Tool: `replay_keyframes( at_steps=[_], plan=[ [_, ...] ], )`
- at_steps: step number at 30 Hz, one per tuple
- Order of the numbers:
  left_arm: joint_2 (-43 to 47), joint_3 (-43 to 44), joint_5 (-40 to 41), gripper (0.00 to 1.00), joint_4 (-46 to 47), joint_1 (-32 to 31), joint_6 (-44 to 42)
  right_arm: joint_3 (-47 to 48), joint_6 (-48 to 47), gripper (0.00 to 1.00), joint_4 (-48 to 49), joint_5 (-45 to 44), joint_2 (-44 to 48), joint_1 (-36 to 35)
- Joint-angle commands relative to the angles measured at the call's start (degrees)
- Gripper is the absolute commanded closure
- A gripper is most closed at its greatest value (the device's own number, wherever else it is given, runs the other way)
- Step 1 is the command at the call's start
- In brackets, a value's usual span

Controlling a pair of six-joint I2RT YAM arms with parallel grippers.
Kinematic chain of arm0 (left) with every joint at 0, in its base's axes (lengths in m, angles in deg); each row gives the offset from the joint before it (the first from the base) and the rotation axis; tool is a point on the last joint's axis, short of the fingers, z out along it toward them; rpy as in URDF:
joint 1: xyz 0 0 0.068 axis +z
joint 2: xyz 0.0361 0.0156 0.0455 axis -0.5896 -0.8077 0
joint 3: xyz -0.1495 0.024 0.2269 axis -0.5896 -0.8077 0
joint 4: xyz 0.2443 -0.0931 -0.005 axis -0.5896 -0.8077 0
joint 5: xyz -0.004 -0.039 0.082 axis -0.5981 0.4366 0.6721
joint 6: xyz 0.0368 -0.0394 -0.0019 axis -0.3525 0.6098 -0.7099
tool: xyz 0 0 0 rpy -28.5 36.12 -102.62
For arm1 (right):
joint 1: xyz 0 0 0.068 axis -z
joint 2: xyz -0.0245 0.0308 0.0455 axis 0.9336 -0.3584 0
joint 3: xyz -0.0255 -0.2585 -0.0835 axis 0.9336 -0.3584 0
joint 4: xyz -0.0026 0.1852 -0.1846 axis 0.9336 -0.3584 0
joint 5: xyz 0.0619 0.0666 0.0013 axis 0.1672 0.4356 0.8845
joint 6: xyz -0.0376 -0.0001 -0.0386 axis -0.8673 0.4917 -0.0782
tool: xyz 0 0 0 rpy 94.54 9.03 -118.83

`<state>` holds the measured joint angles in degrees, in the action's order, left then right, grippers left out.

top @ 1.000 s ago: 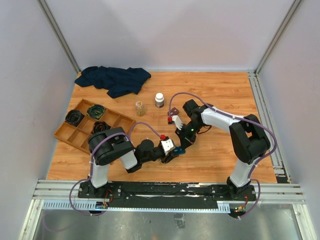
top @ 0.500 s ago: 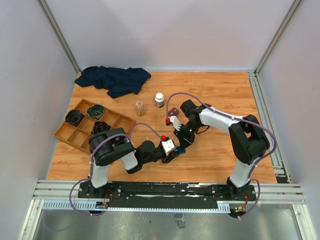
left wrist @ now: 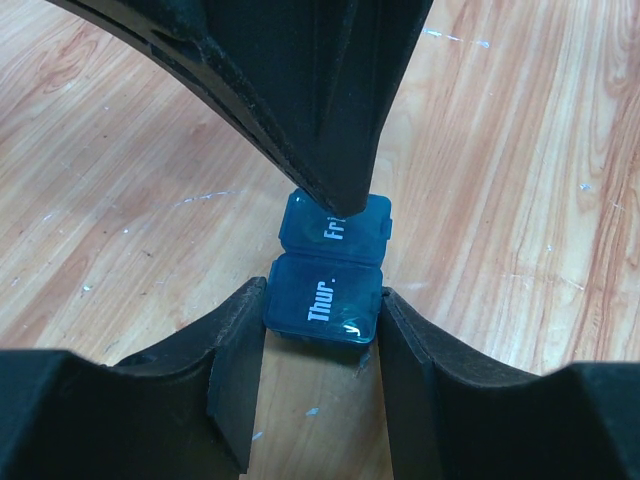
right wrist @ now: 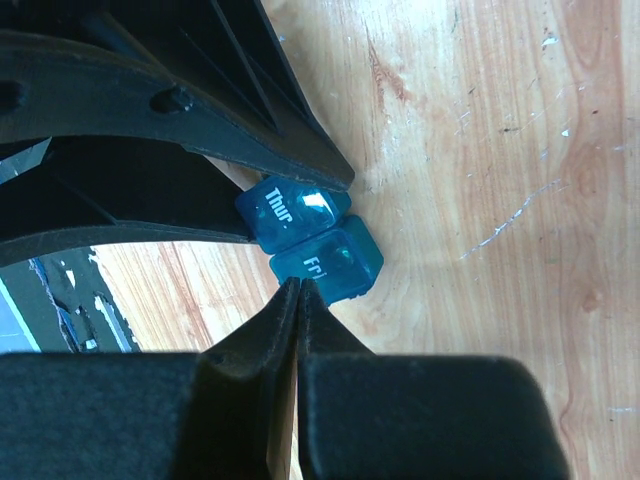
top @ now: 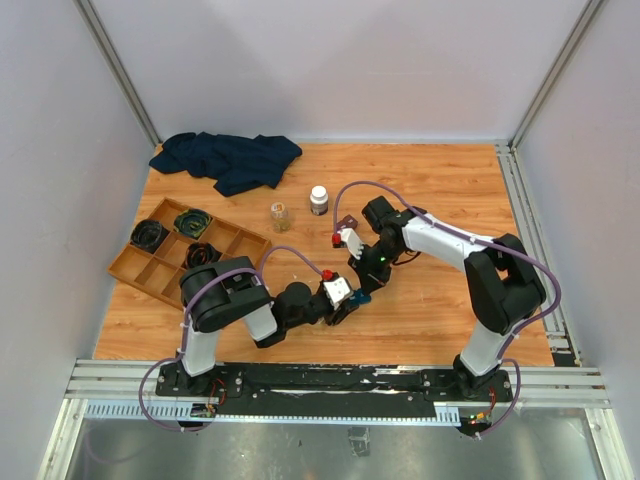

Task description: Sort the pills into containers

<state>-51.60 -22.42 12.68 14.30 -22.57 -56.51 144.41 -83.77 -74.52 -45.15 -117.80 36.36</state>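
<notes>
Left wrist view: 2 grippers meet at a small teal case (left wrist: 330, 275), well right of the wooden tray (top: 125, 270).
The left gripper (left wrist: 322, 345) clamps the glossy, round-cornered "Thur." cell between its 2 matte black fingers. The right gripper (left wrist: 335, 200), tapered tips pressed together on nothing, touches the adjoining "Fri" lid. The translucent plastic case lies flat on the streaked wood-grain table (left wrist: 520, 200).
</notes>
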Motion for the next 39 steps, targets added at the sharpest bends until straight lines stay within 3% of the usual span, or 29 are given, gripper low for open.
replay_keyframes(
  at_steps=[1, 32, 39],
  plan=[
    [-1.6, 0.7, 1.0, 0.93, 1.1, -0.7, 0.8, -0.7, 0.1, 0.98, 0.4, -0.7, 0.8, -0.9],
    [-1.7, 1.2, 1.3, 0.93, -0.6, -0.8, 1.9, -0.7, -2.6, 0.99, -1.0, -0.9, 8.0, -1.1],
    [-1.8, 1.5, 1.2, 0.94, -1.4, -0.7, 1.8, -2.9, -1.5, 0.99, 1.5, -2.8, 3.1, -2.2]
  ],
)
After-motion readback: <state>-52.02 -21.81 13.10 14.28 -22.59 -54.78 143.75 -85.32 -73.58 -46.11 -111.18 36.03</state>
